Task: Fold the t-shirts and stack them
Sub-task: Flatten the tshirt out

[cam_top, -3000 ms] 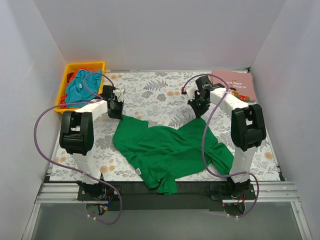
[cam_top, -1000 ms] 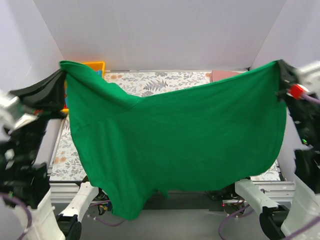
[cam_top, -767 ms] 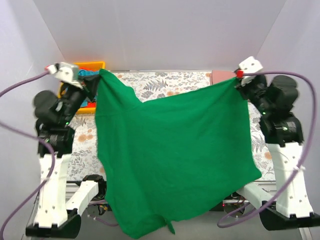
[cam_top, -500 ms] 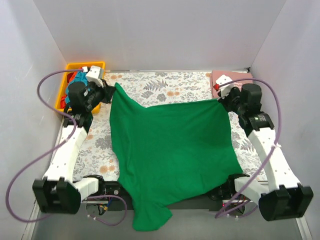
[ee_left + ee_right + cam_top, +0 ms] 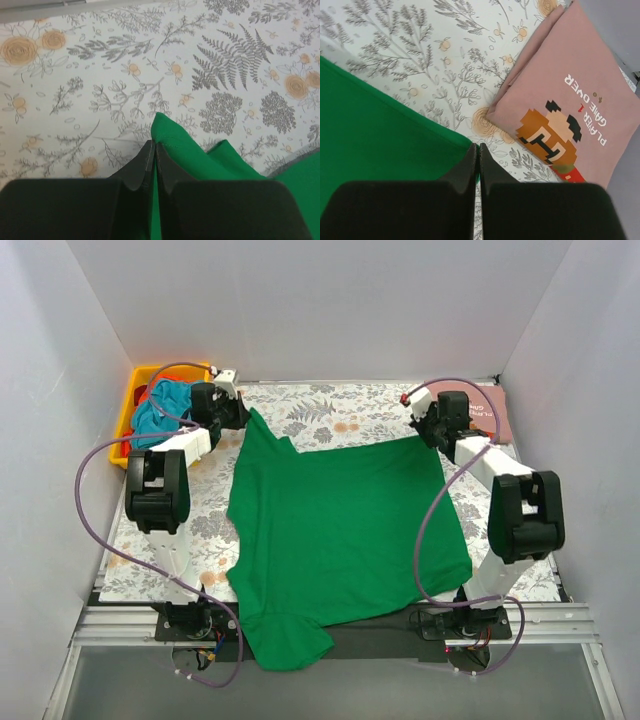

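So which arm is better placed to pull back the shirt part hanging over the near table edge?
Left. The green t-shirt overhangs on the left arm's side, beside its base; the right hand grips the far right corner.

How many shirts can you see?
4: big green cloth t-shirt spread on the table; folded pink printed t-shirt far right; teal t-shirt and red t-shirt in the yellow plastic bin, which may hide more.

green t-shirt (image 5: pixel 340 520) spread flat, pink t-shirt (image 5: pixel 490 416) folded
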